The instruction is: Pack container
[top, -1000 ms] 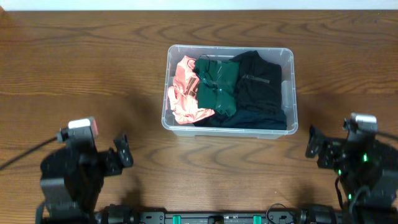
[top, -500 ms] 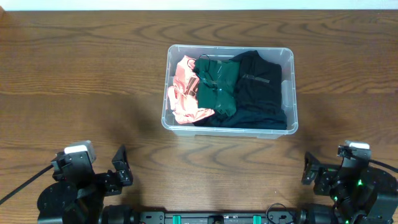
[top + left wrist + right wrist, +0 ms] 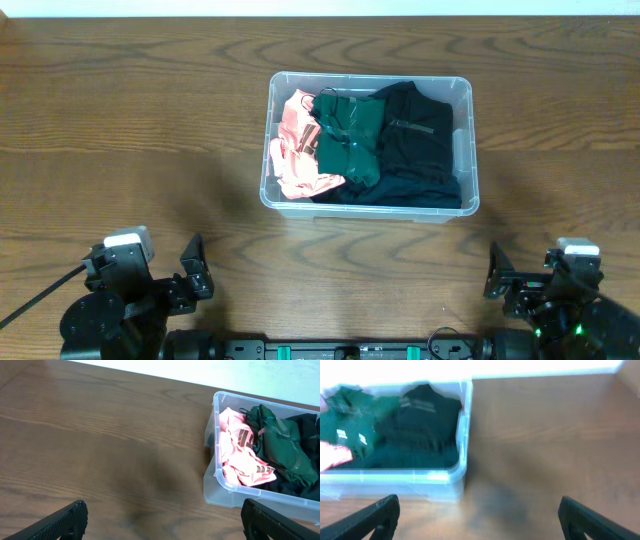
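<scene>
Container (image 3: 370, 212) holds pink, green and seemingly black clothes (image 3: 350, 140).

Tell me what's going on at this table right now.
Nothing is being handled at this moment. The clear plastic rectangular container sits on the brown wooden table, holding a crumpled pink garment, a dark green garment and a black garment side by side. The left pincer and the right pincer both sit open and empty at the near edge, well apart from the container. The packing looks finished.
</scene>
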Available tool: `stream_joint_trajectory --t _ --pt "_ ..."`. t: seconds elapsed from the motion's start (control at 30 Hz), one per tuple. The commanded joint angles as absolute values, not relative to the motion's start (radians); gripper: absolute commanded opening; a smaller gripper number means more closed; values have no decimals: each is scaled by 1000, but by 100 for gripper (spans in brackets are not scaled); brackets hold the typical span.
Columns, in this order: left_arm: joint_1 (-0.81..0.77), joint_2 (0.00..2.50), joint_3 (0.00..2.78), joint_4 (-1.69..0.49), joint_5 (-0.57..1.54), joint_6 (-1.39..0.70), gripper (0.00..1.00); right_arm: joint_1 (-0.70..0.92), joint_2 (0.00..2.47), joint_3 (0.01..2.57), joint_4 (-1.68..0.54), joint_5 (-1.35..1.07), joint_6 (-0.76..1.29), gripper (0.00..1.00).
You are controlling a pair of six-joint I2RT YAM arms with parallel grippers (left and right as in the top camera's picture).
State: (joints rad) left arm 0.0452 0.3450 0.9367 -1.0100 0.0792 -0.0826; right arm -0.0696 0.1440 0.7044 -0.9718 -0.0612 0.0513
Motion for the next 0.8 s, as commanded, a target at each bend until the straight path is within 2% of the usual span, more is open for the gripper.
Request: stream_joint_trajectory --t 0.0,0.5,0.67,0.77 --pt "48 344 934 -1010 86 -94 98 -47 38 582 -873 -72 21 99" --pt "48 344 934 -1010 86 -94 98 -2 5 118 -131 -75 -101 99" --pt "48 344 934 -1010 86 -94 98 7 5 9 -33 -76 -129 99" --pt "48 344 934 -1010 86 -94 98 26 5 6 -67 -70 -93 99"
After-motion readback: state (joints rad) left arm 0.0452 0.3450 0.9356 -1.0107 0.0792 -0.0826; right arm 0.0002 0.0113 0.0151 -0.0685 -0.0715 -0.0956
